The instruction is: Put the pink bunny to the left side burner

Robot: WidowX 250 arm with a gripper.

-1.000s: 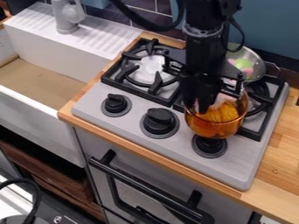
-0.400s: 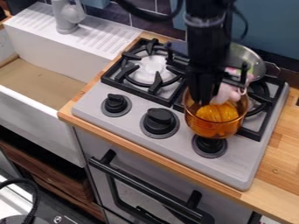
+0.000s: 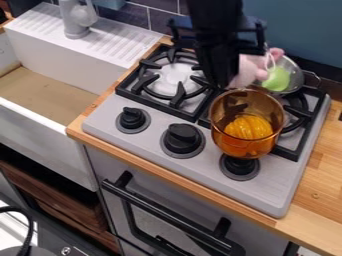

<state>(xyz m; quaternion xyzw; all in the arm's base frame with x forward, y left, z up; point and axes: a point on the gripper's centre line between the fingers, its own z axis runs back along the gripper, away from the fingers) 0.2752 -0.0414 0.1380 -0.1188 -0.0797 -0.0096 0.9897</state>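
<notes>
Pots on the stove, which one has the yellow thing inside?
The amber see-through pot, closer to the stove's knobs. The metal one behind it holds something green instead.

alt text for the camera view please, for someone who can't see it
A black robot gripper holds a pink bunny above a toy stove, just behind an amber see-through pot with an orange-yellow object inside. A metal pan sits behind, and a white sink is at left.

The tool (image 3: 224, 84) seems to partly hide the pink bunny (image 3: 248, 71)
</notes>
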